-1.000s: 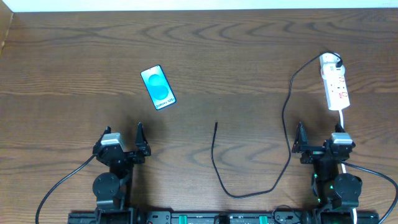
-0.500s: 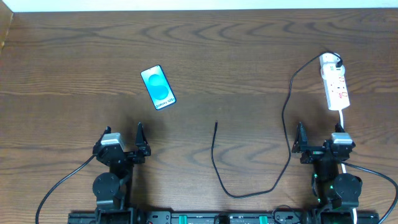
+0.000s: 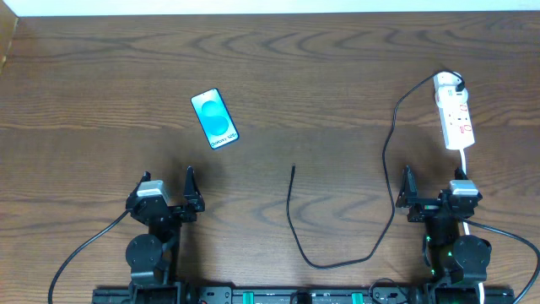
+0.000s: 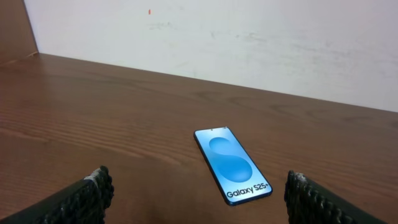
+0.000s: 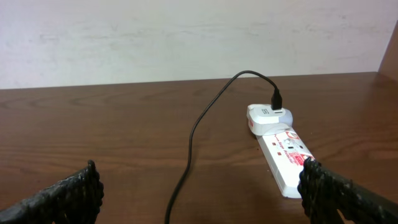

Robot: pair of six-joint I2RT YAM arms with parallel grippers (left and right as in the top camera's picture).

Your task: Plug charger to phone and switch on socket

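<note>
The phone (image 3: 214,119) lies flat with its blue screen up, left of centre; in the left wrist view (image 4: 232,164) it lies ahead between my fingers. The black charger cable (image 3: 337,262) runs from a loose tip (image 3: 293,169) at mid-table, loops near the front, and rises to its plug in the white socket strip (image 3: 454,111). The right wrist view shows the socket (image 5: 283,148) and cable (image 5: 193,134). My left gripper (image 3: 166,196) is open and empty, below the phone. My right gripper (image 3: 432,194) is open and empty, just below the socket.
The socket's white cord (image 3: 465,162) runs down toward my right arm. The table's far edge meets a pale wall (image 4: 249,43). A wooden side edge (image 3: 8,42) stands at the far left corner.
</note>
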